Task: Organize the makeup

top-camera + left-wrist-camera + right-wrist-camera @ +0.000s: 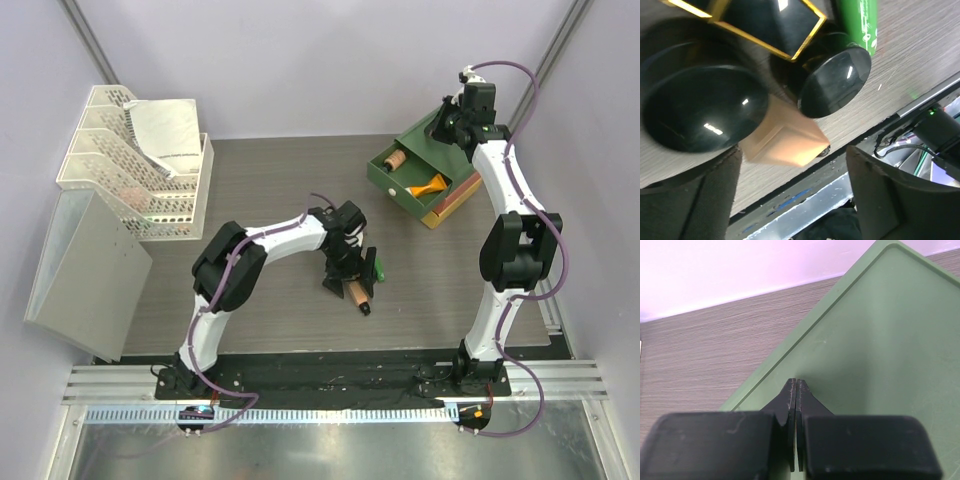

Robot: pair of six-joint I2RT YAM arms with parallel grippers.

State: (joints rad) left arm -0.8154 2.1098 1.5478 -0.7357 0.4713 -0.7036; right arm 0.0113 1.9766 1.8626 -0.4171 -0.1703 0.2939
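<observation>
My left gripper (350, 262) is open and hovers low over a cluster of makeup at the table's middle. In the left wrist view its fingers (690, 200) flank the peach bottle. Just beyond lie two black round compacts (705, 112) (835, 82), a black-gold stick (775, 25) and the green tube (860, 22). The top view shows the green tube (373, 267) and peach bottle (357, 293). The orange tube (430, 185) lies in the open green drawer (385, 178). My right gripper (796, 390) is shut and empty above the box's green top (880, 340).
The stacked drawer box (455, 195) stands at the back right, with a brown ribbed item (395, 158) also in its open drawer. A white mesh file rack (130, 160) and a grey panel (85, 260) stand at the left. A metal rail (320, 412) runs along the near edge.
</observation>
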